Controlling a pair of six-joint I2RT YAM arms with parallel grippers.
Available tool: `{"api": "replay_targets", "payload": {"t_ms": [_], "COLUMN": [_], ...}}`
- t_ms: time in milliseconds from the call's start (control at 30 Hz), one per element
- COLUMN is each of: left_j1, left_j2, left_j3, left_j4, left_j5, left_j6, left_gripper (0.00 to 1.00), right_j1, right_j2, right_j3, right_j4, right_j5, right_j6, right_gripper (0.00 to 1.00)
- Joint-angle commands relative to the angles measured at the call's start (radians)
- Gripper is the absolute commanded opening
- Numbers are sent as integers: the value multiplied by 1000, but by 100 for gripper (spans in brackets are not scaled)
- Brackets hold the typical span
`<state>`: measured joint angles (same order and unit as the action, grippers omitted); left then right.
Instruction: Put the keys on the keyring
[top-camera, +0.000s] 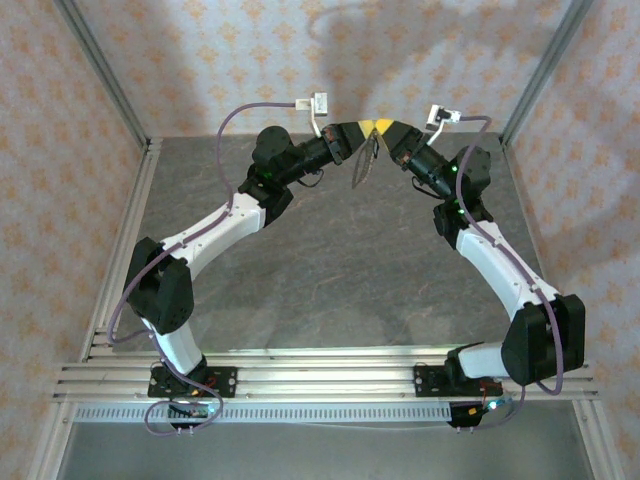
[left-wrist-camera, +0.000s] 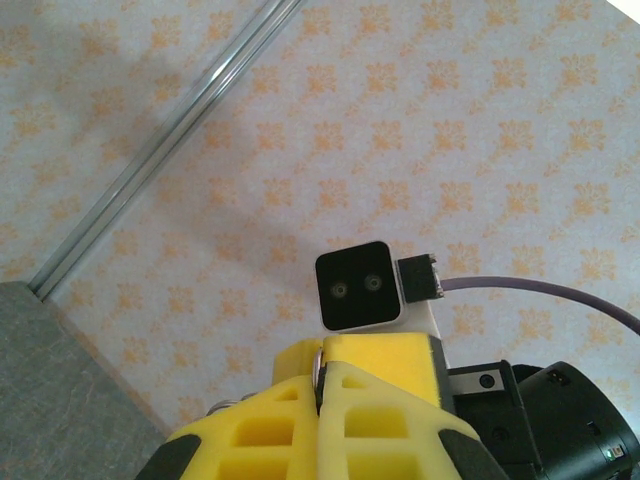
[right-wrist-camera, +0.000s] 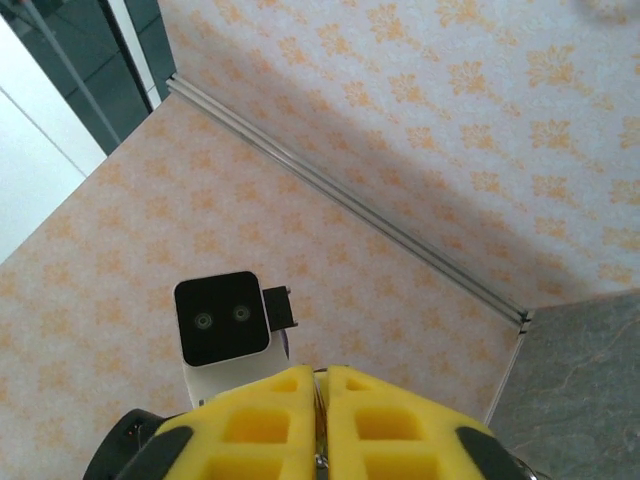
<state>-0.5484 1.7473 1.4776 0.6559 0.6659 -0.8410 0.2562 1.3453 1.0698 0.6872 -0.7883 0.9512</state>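
Top view: we find both arms raised over the far middle of the surface (top-camera: 330, 260), with the left claw (top-camera: 368, 128) and right claw (top-camera: 393, 130) tip to tip. The keyring (top-camera: 361, 167) hangs in the air just below their meeting point. We cannot tell which claw bears it, and the key is too small to make out.

Left wrist view: the left claw (left-wrist-camera: 320, 420) is pinched tight, with a bit of metal (left-wrist-camera: 317, 362) at the seam of its fingers.

Right wrist view: the right claw (right-wrist-camera: 320, 420) is likewise clamped together, and what it grips is hidden.

Judgement: a handover from the left claw to the right claw is in hand. The next move calls for the left claw to open and let go, with the right claw keeping the keyring.
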Motion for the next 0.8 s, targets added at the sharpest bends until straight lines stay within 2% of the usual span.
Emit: {"api": "replay_targets", "payload": {"t_ms": [0, 267, 333, 433, 467, 600, 767], "left_j1": [-8, -8, -6, 8, 14, 57, 83], "left_j2": [-3, -24, -42, -71, -80, -102, -96], "left_j3": [16, 27, 27, 21, 17, 22, 83], "left_j4": [36, -36, -76, -129, -137, -189, -321], "left_j5": [-15, -14, -18, -31, -32, 0, 85], "left_j6": [3, 46, 76, 115, 121, 143, 223], "left_gripper": [0, 2, 16, 42, 46, 55, 58], "right_j1": [8, 1, -7, -26, -32, -61, -78], "right_j2": [-23, -24, -21, -19, -18, -12, 1], "right_j3": [29, 33, 37, 51, 56, 76, 108], "right_j4": [10, -62, -57, -74, -82, -102, -130], "right_j5": [-30, -23, -39, -77, -90, -154, -235], "right_j6": [-26, -86, -87, -102, -107, -120, -146], "right_gripper": [0, 0, 0, 0, 0, 0, 0]}}
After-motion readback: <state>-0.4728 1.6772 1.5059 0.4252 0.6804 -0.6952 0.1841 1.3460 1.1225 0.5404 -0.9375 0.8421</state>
